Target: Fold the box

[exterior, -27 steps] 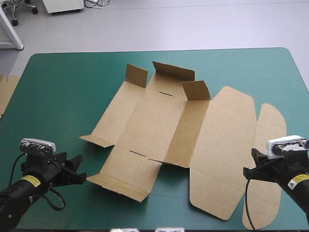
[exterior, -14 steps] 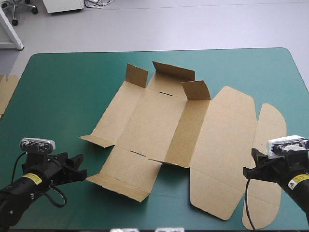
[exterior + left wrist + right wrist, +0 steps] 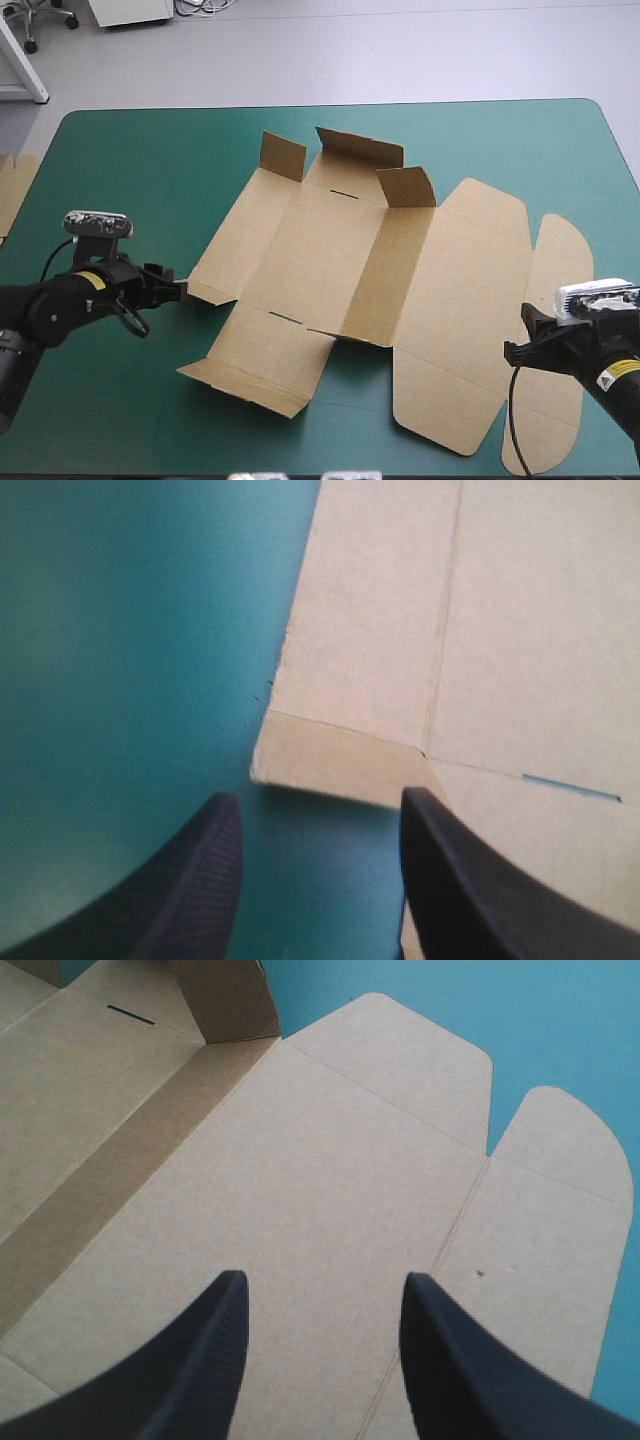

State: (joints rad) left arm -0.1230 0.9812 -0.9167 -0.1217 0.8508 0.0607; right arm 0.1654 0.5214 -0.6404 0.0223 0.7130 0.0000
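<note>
The brown box (image 3: 330, 260) lies mostly flat as a cut sheet in the middle of the teal-green table. Three flaps on its far side stand up, one of them a short corner flap (image 3: 405, 186). My left gripper (image 3: 178, 290) is at the tip of the small left side flap (image 3: 203, 291). In the left wrist view this gripper (image 3: 320, 798) is open, with the flap's corner (image 3: 330, 765) just ahead of the fingers. My right gripper (image 3: 512, 352) hovers over the lid panel (image 3: 300, 1180) at the box's right. It (image 3: 325, 1280) is open and holds nothing.
An edge of more brown board (image 3: 15, 190) shows at the table's left edge. The lid's rounded tab (image 3: 565, 250) reaches close to the table's right edge. Bare teal-green cover (image 3: 130, 170) lies left of the box and beyond it.
My left arm has moved away from the near-left corner, forward and toward the box, ending at the left side flap. The right arm and the box have not moved.
</note>
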